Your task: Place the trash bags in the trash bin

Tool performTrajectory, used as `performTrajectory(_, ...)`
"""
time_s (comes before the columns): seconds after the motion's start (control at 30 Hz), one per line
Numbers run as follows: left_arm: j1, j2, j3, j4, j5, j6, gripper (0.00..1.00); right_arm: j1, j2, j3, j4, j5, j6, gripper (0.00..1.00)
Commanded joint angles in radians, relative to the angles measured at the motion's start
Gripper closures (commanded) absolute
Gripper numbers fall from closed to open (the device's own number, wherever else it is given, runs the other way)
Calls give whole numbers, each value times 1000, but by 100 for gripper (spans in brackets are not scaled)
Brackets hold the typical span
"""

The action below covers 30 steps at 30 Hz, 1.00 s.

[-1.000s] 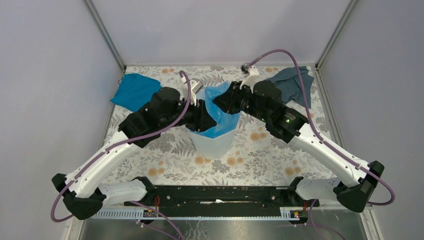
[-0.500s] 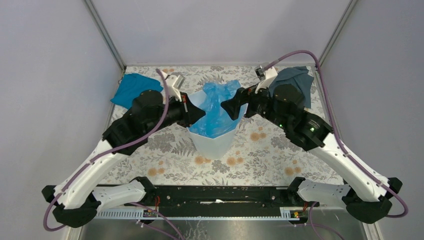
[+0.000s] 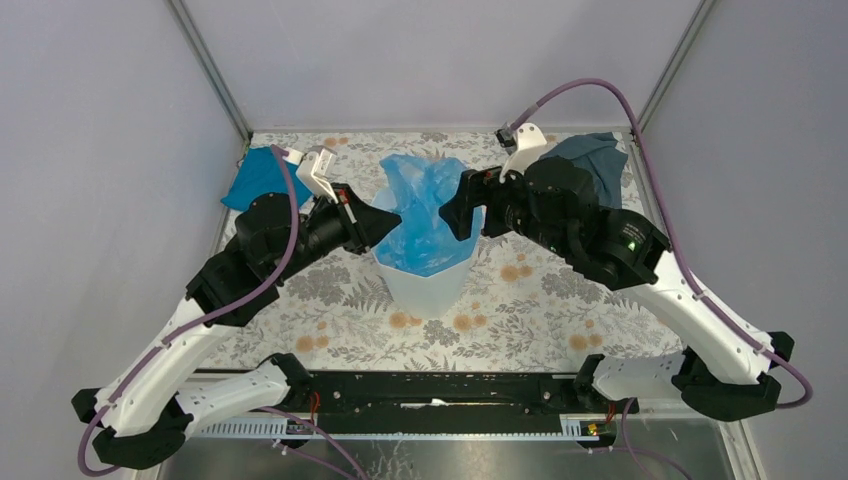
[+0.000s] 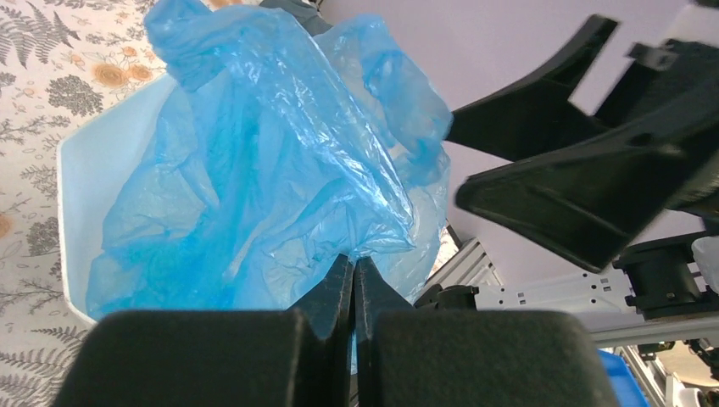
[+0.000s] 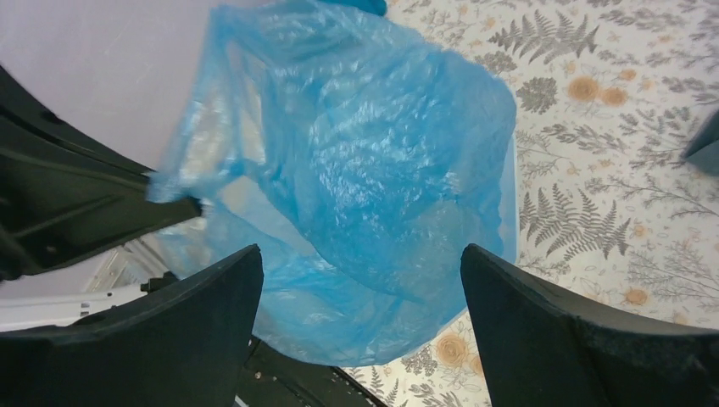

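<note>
Above floral table [image 3: 520, 300], light-blue plastic film bag [image 3: 420, 215], half inside white faceted bin [image 3: 425, 290], was just freed by spread right gripper [image 5: 356, 254] and pinched by left gripper [image 4: 352, 263].

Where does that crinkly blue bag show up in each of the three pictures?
Top external: the blue bag sits centre, billowing out of the white bin.
Left wrist: it fills the left half.
Right wrist: it fills the middle.
Shared landmark: the floral table cover, top left in left wrist, right in right wrist.

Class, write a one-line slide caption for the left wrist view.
Shut left gripper pinches the blue trash bag billowing from the white trash bin.
</note>
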<state>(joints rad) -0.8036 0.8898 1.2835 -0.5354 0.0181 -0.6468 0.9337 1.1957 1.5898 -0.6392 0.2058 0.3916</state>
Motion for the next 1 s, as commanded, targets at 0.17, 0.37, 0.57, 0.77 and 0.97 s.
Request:
performTrajectory(0.17,0,-30,-60,118,-14,-44,100,243,260,324,-304,667,33,3)
performTrajectory(0.37,0,-56,-53,89,-69,-50,100,258,312,303,-311,856,-7,2)
performTrajectory(0.57,0,-115,-95,56,-133,-81,100,258,237,150,-242,759,-23,23)
performTrajectory(0.77,0,-157,-132,-11,-185,-125,100,258,20,-60,-15,535,-64,58)
performTrajectory(0.97,0,-232,-182,-56,-199,-205,100,257,-108,-194,107,452,-31,60)
